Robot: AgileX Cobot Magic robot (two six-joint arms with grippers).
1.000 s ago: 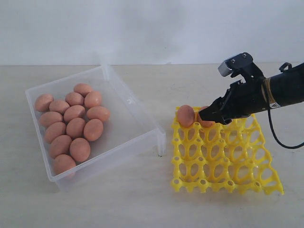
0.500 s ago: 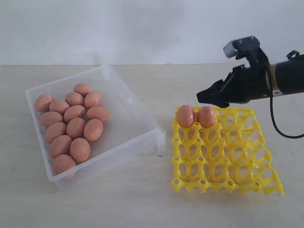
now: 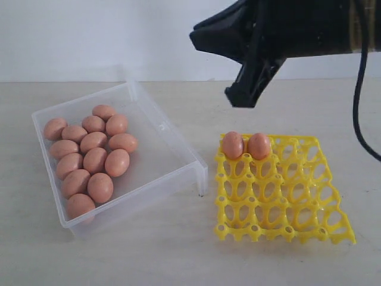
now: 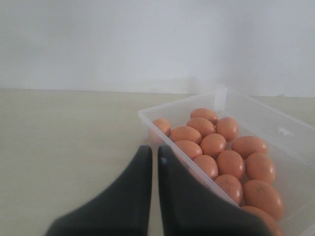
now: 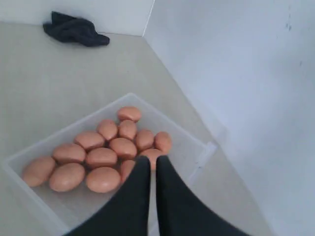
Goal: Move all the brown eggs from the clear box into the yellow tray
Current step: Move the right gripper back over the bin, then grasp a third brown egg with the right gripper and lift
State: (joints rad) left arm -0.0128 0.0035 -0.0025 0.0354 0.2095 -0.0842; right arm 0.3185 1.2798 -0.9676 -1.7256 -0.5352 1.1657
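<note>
Several brown eggs lie in the clear box on the left. Two more brown eggs stand side by side in the back-left cells of the yellow tray. My right gripper hangs high above the table between box and tray, shut and empty. In the right wrist view it points down at the eggs in the box. My left gripper is shut with nothing in it, above the table, away from the box.
The dark thing far off in the right wrist view is my left gripper. A black cable hangs from the right arm above the tray's back right. A white wall stands behind the table.
The right gripper let go of the second egg in the tray, closed, and rose up and to the left, away from the tray. The eggs in the box have not moved.
</note>
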